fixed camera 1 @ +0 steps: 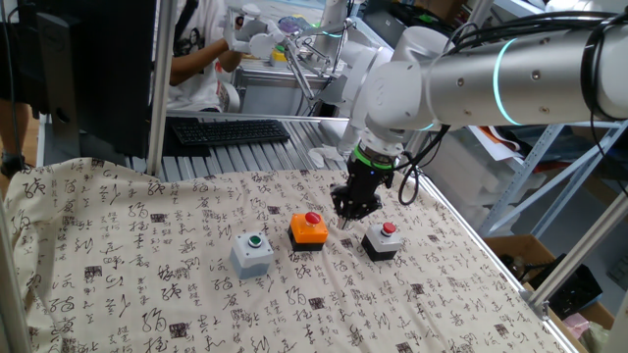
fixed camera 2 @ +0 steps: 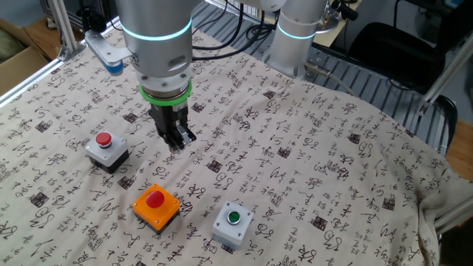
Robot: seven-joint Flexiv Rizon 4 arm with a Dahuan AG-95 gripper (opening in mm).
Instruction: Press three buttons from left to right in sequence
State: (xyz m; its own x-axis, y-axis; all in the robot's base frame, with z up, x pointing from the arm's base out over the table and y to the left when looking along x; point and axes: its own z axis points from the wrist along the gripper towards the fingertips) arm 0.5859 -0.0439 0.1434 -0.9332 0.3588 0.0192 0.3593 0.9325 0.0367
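Black two-finger end effector (fixed camera 2: 177,138), closed, empty, hovers behind the orange box with red cap (fixed camera 1: 309,229), presumably poised for pressing.

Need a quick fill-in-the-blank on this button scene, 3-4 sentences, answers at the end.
1. The grey box has a cap coloured ____.
2. The box standing between the other two, the orange box, has a cap coloured ____.
3. The black box has a red cap, and the number of red caps on the cloth is ____.
4. The gripper is pressing ____ of the three buttons; it hangs above bare cloth.

Answers: green; red; two; none
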